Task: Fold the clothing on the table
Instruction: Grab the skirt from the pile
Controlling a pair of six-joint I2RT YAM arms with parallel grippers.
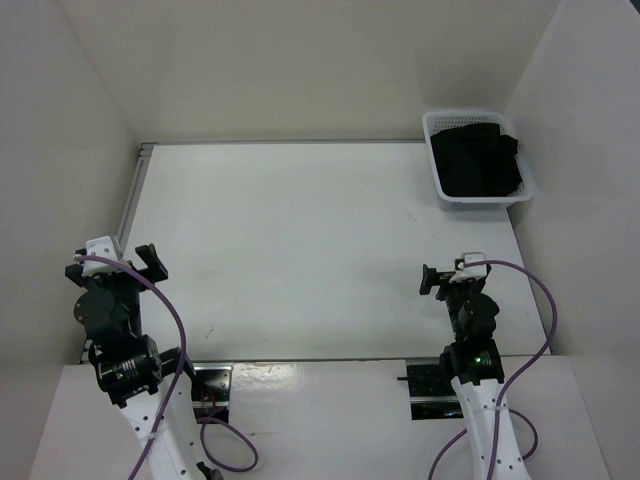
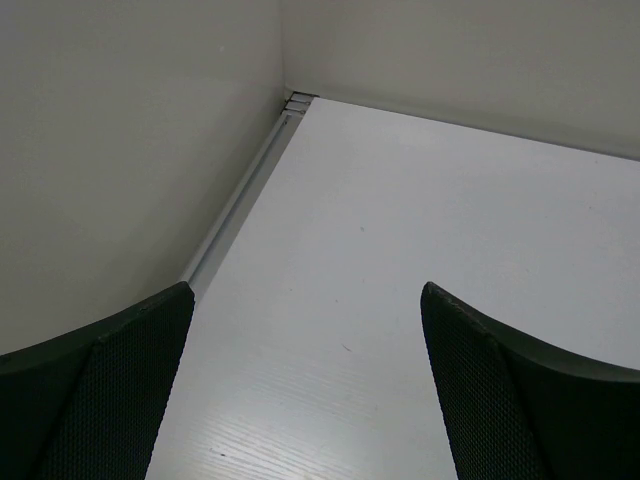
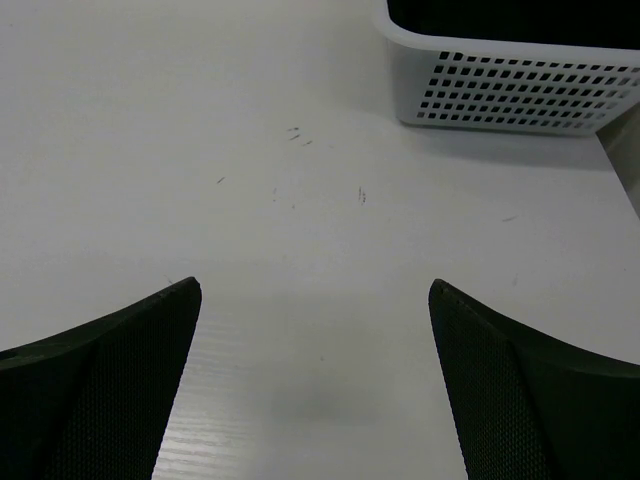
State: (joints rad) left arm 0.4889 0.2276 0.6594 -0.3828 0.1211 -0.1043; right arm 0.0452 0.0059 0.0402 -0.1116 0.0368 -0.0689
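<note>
The top external view alone takes in the whole scene: the white mesh basket [image 1: 434, 160] sits in the far right corner of the table [image 1: 300, 250], and the clothing [image 1: 478, 160], a bunched heap of black fabric, lies wholly inside that basket, one edge rising a little over its far right rim. From the basket, the right gripper [image 1: 455, 278] hangs well apart toward the near edge, almost straight in front of it. The left gripper [image 1: 115, 263] is far off on the opposite side, by the near left corner. Purple cables [image 1: 170, 320] loop along both arms in this view only. The right wrist view shows what the overhead one cannot: the basket's perforated near wall [image 3: 510, 95] up close, a dark strip of the clothing [image 3: 500, 15] just above its rim, and faint scuff marks [image 3: 300, 135] on the tabletop on the near left side of the basket. Its own right gripper [image 3: 315, 290] stands spread wide with bare table between the fingers, grasping nothing. The left wrist view has no basket and no clothing in it. It shows instead the metal rim [image 2: 240, 200] running along the table edge farthest from the basket, up to a corner where two plain white walls [image 2: 120, 150] meet. The left gripper [image 2: 305, 300] is likewise released, its fingers wide apart over bare tabletop.
</note>
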